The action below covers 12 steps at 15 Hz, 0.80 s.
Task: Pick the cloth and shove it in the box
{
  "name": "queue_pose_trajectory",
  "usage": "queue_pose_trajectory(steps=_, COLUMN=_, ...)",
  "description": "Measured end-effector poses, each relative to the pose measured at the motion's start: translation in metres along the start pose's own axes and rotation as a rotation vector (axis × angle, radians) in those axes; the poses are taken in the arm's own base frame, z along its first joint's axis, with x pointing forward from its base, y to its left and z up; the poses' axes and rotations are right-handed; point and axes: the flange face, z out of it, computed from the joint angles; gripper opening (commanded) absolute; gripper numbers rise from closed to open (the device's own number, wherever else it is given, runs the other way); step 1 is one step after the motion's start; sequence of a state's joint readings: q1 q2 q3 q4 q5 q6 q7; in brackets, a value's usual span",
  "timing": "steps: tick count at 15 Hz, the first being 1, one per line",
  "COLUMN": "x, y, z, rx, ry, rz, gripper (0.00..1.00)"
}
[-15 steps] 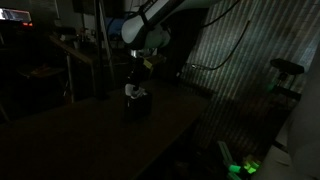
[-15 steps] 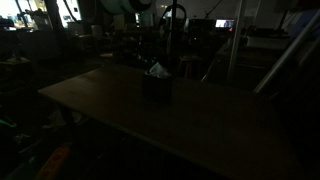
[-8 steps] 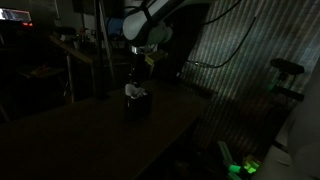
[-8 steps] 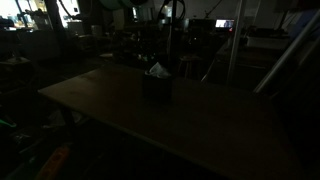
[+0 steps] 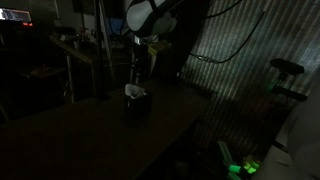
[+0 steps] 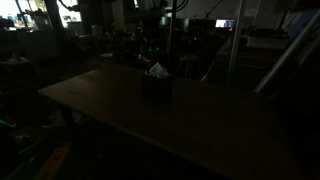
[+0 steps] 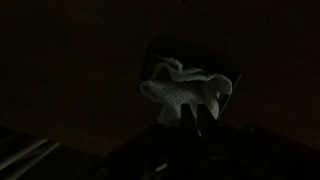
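Pale cloth (image 6: 156, 70) atop dark box (image 6: 156, 87)

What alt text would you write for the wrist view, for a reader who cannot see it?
A pale, crumpled cloth sits bunched in the open top of a dark box, seen from above in very dim light. The surroundings are almost black, so little else can be made out.

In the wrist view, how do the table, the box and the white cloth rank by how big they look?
Table: fills most of the picture.
Box: its dark rim just frames the white cloth.
White cloth: bunched inside the box and nearly as big; darkness makes the margin unsure.
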<state>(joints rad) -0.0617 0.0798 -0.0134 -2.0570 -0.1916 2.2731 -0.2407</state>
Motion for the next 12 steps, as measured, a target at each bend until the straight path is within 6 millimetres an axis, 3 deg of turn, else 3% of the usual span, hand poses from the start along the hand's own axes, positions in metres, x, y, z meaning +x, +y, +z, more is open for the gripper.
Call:
queue_pose_trajectory(steps=1, x=0.001, y=0.003, z=-0.004, rx=-0.004, ry=0.003, rz=0.006, gripper=0.33)
queue_pose_trajectory(steps=2, x=0.003, y=0.006, z=-0.009, rx=-0.007, ry=0.008, rz=0.013, gripper=0.15)
queue_pose_trajectory(steps=3, x=0.005, y=0.009, z=-0.013, rx=-0.011, ry=0.016, rz=0.020, gripper=0.18)
queue_pose_trajectory(steps=6, x=0.010, y=0.017, z=-0.026, rx=-0.022, ry=0.035, rz=0.033, gripper=0.11)
queue_pose_trajectory(steps=8, x=0.013, y=0.019, z=-0.031, rx=-0.026, ry=0.043, rz=0.040, gripper=0.11)
queue_pose_trajectory(steps=12, x=0.015, y=0.018, z=-0.025, rx=-0.022, ry=0.034, rz=0.048, gripper=0.12)
